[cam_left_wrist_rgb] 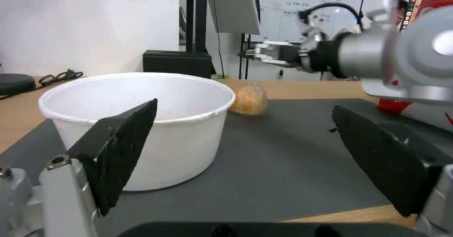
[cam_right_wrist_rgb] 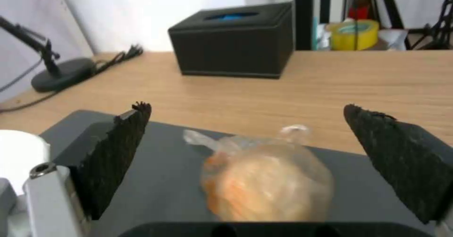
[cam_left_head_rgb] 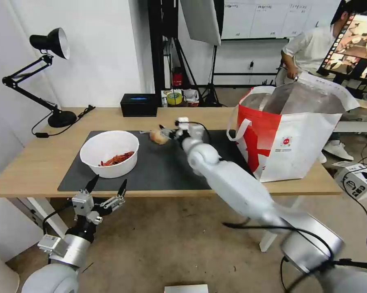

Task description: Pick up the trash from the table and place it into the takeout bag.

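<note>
A tan plastic-wrapped lump (cam_left_head_rgb: 158,137) (cam_right_wrist_rgb: 268,184) (cam_left_wrist_rgb: 249,100) of trash lies on the dark grey mat (cam_left_head_rgb: 163,167). My right gripper (cam_left_head_rgb: 166,132) (cam_right_wrist_rgb: 246,111) hovers just beside it, open, one finger on each side of the lump and neither touching it. The white round bowl (cam_left_head_rgb: 109,152) (cam_left_wrist_rgb: 141,116) with red scraps stands at the mat's left. In front of it, below the table's front edge (cam_left_head_rgb: 36,189), my left gripper (cam_left_head_rgb: 110,180) (cam_left_wrist_rgb: 243,123) is open and empty. The red-and-white takeout bag (cam_left_head_rgb: 289,138) stands open at the table's right end.
A black box (cam_left_head_rgb: 139,105) (cam_right_wrist_rgb: 233,40) sits at the back of the table behind the lump. A black desk lamp (cam_left_head_rgb: 49,73) stands at the back left, its cord on the wood. A cardboard box (cam_left_head_rgb: 356,179) lies on the floor at right.
</note>
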`<state>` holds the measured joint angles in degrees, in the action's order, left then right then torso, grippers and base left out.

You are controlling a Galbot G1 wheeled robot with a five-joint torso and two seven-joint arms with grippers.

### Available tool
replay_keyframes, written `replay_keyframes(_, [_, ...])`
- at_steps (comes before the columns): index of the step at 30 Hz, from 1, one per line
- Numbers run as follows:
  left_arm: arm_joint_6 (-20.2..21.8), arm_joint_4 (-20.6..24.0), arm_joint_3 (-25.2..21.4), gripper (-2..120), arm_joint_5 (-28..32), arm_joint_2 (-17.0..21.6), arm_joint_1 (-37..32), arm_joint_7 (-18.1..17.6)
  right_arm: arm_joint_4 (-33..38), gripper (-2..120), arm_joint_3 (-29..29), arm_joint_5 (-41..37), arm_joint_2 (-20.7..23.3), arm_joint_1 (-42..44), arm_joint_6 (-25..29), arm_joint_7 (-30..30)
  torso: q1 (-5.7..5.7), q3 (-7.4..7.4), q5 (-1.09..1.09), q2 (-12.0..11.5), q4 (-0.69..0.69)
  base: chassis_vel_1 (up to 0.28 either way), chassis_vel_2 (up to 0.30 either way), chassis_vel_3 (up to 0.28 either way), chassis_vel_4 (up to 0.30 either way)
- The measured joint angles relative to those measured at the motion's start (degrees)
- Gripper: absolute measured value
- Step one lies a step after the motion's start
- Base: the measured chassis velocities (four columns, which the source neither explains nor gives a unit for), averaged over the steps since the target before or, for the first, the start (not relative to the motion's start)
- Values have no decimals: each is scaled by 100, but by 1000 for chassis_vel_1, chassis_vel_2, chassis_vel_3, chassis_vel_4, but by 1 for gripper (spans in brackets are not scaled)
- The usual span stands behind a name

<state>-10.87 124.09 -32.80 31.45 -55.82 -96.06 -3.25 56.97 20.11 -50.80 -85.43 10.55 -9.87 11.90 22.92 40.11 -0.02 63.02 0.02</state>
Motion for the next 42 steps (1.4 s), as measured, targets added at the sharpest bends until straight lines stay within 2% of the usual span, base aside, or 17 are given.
replay_keyframes(2, [0, -20, -15, 100, 9, 9, -2, 0, -481, 100, -25, 226, -299, -188, -241, -26, -1, 0, 1, 0, -2, 0, 0, 0, 0])
replay_keyframes(7, [-2, -47, -13, 100, 14, 10, 9, 0, -884, 100, -33, 469, -489, -328, -388, -22, 0, 0, 1, 0, 0, 0, 0, 0, 0])
replay_keyframes(9, [-5, -55, 11, 100, 14, 3, 27, 2, -1129, 100, 22, 567, -510, -428, -478, -104, 0, 0, 1, 0, -3, 0, 0, 0, 0])
replay_keyframes(22, [-21, -64, 27, 100, -10, -60, 11, 10, -1599, 100, 172, 546, -491, -586, -743, -790, 0, 0, 2, 0, -2, 0, 0, 0, 0])
replay_keyframes(35, [-33, -31, 33, 100, -40, -130, -12, 18, -1901, 100, 331, 570, -485, -674, -633, -1504, -1, 0, 2, 0, -2, 0, 0, 0, 0])
replay_keyframes(42, [-42, -8, 21, 100, -43, -150, -33, 21, -1976, 100, 406, 631, -486, -719, -567, -1626, -1, 0, 2, 1, -2, 0, 0, 0, 0])
